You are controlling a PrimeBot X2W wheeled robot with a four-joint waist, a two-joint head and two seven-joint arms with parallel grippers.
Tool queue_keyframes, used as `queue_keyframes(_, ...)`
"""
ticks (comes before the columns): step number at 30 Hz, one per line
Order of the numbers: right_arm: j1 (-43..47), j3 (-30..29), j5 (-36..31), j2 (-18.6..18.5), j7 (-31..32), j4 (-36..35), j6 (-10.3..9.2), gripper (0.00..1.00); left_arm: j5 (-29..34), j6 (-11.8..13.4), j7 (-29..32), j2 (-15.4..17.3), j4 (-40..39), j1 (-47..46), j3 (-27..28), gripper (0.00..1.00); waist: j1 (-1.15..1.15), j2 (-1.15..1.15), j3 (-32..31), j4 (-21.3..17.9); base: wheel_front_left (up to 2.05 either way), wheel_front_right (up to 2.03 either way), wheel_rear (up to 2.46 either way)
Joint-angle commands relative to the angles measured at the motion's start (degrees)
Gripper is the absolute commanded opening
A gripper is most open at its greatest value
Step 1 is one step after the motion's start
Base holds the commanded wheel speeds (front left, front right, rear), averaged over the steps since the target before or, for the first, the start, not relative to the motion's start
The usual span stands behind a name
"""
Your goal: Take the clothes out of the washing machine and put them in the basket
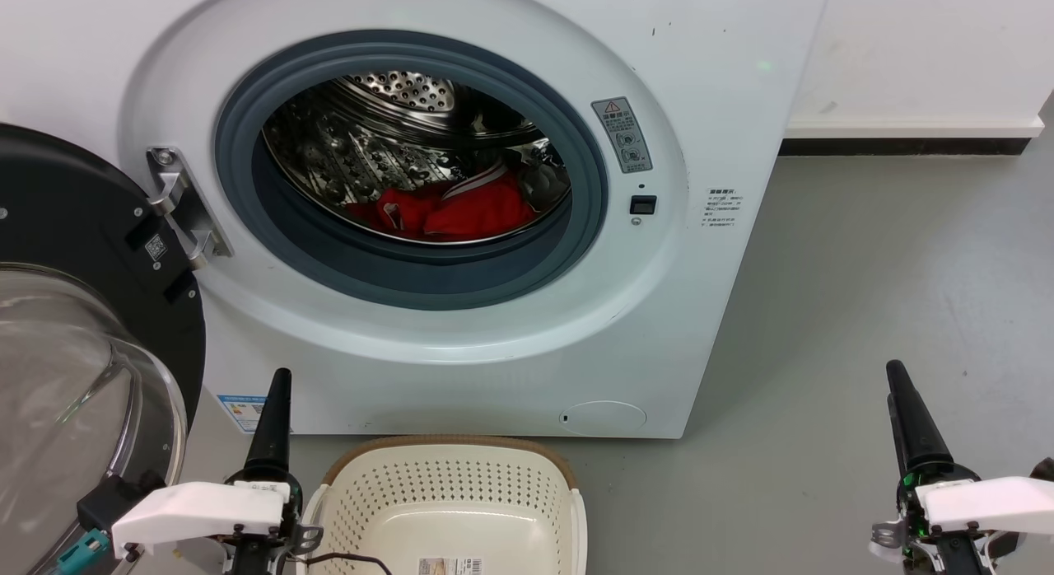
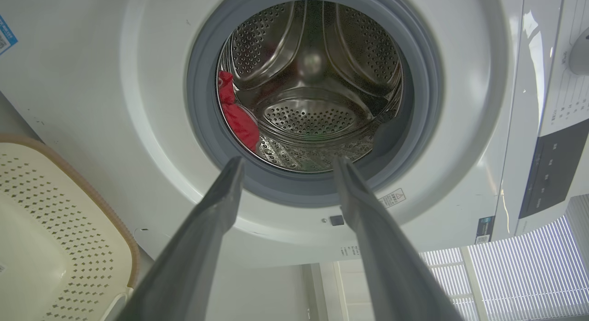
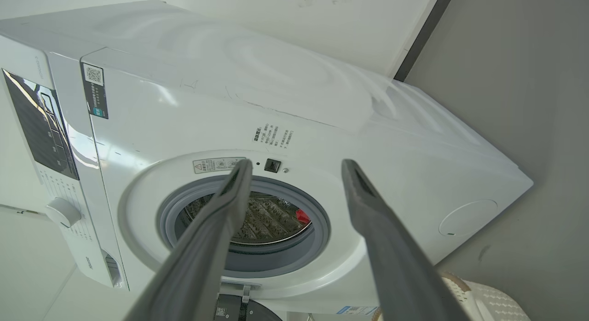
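**Grey floor (image 1: pixel 865 311), red clothes (image 1: pixel 461 208) in the drum**

The washing machine (image 1: pixel 708 105) stands with its door (image 1: pixel 82 221) swung wide open. From the head view, the clothes are a red heap with a white stripe, low in the shiny drum (image 1: pixel 395 114). The basket (image 1: pixel 445 480) sits on the floor just in front. The left wrist view shows the left hand (image 2: pixel 289 161) spread wide, holding nothing, pointing at the round hole. The right wrist view shows the right hand (image 3: pixel 297 162) wide and empty too. It adds the knob (image 3: pixel 62 212) and dark panel (image 3: pixel 41 123).
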Motion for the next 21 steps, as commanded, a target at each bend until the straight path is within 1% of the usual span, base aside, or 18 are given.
queue_keyframes(1, -0.41, 0.14, -3.69, -0.13, -0.81, -2.14, 0.00, 1.00, 3.57, 0.69, -0.81, 0.11, -1.91, -0.24, -0.58, 1.00, 0.00, 0.00, 0.04, 0.00, 0.00, 0.00, 0.00)
queue_keyframes(8, 0.54, 0.93, -13.45, -0.13, -2.44, -4.71, 0.00, 1.00, 12.27, 2.54, -2.44, 0.12, -3.62, 0.38, -2.12, 1.00, 0.00, 0.00, 0.17, 0.01, 0.00, 0.00, 0.00)
queue_keyframes(9, 0.54, 0.93, -13.45, -0.13, -2.44, -4.71, 0.00, 1.00, 12.27, 2.54, -2.44, 0.12, -3.62, 0.38, -2.12, 1.00, 0.00, 0.00, 0.17, 0.01, 0.00, 0.00, 0.00)
queue_keyframes(17, 1.53, 1.94, -24.52, -0.13, -4.14, -6.66, 0.00, 1.00, 20.95, 4.39, -4.13, 0.13, -5.00, 0.95, -3.47, 1.00, 0.00, 0.00, 0.32, 0.02, 0.00, 0.00, 0.00)
queue_keyframes(21, 1.93, 2.25, -28.68, -0.13, -4.95, -7.37, 0.00, 1.00, 24.42, 5.04, -4.94, 0.14, -5.49, 1.24, -3.94, 1.00, 0.00, 0.00, 0.33, 0.02, 0.00, 0.00, 0.00)
